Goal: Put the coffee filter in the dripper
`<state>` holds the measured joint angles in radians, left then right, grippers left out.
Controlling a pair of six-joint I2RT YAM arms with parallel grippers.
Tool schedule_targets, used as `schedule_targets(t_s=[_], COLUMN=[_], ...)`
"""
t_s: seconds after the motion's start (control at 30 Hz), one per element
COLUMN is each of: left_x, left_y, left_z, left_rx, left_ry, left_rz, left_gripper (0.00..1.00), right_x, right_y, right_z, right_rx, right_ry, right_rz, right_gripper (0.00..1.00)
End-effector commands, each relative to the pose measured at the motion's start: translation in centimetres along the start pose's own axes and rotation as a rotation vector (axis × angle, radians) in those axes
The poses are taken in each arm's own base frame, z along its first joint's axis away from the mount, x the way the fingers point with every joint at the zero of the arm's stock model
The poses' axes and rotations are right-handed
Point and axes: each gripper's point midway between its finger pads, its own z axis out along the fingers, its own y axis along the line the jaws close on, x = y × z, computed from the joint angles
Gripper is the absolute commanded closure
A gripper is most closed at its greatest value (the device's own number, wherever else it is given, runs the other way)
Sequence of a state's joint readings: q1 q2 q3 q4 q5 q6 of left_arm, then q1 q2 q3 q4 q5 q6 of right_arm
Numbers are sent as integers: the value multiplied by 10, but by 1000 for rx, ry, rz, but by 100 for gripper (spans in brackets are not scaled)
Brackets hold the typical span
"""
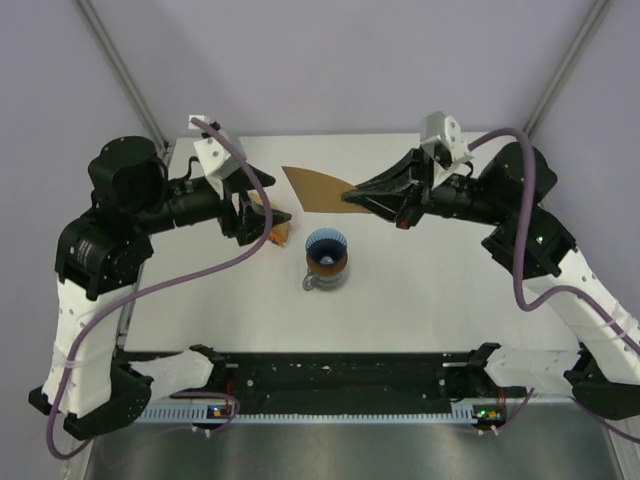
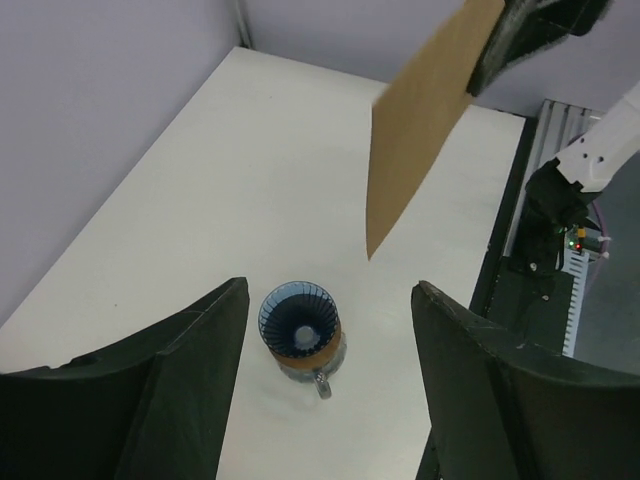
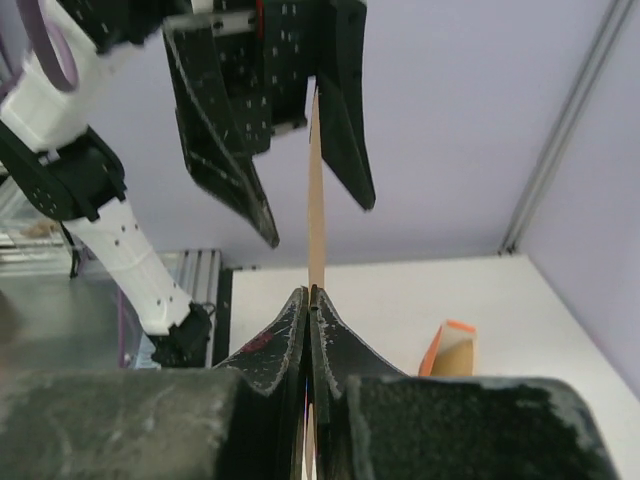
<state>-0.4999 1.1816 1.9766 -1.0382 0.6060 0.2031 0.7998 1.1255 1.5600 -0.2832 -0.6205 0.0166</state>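
Two claws | right claw (image 3: pixel 311 292) clamps coffee filter (image 2: pixel 420 130) | left claw (image 2: pixel 330 288) wide | dripper (image 2: pixel 300 322) ribs: left wrist

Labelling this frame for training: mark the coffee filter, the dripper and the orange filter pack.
coffee filter (image 1: pixel 314 187): top view, middle of the flat brown paper.
dripper (image 2: pixel 298 308): left wrist view, ribbed blue inner wall.
orange filter pack (image 3: pixel 453 353): right wrist view, its pale front face.

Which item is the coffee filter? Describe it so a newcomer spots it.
Start at the white table, then the right end effector over its far side. The coffee filter is the flat tan paper fan pinched in its tips, held aloft, unlike the orange pack on the table.
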Motion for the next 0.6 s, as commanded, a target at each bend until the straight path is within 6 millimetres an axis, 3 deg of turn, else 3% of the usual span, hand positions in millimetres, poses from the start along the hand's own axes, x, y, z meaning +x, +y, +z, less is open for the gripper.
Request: schedule_targets(t_s=[0.0,0.07,0.13,0.23,0.33,0.43,0.57], left_x=[-46,-64,-70,-60,-64,-69,-64], left_y=[-29,-35,-38,-40,-38,-44,-56], left_z=[-15,-23,-21,-9,-3,-1,10], left_rx=[101,97,123,181,198,249,342], left_ry=[-281,-414,-431,-393,-401,-414,-391], left_rz=[114,157,150,81,78,83,47], left_gripper=[17,10,9,9,10,12,26], right_x=[-58,-61,-66,-74,-73,-72,-73], right_y=[21,23,26,32,37,37,42], right_z=[7,13,16,20,25,26,30], right_rx=[-128,-152,-170,-216,-250,-255,-285], right_ry=[-246,-264,-295,-317,-314,-318,-344], right_rz=[-62,-75,-83,-93,-95,-96,-92], right_gripper=[100,100,100,100,100,100,100])
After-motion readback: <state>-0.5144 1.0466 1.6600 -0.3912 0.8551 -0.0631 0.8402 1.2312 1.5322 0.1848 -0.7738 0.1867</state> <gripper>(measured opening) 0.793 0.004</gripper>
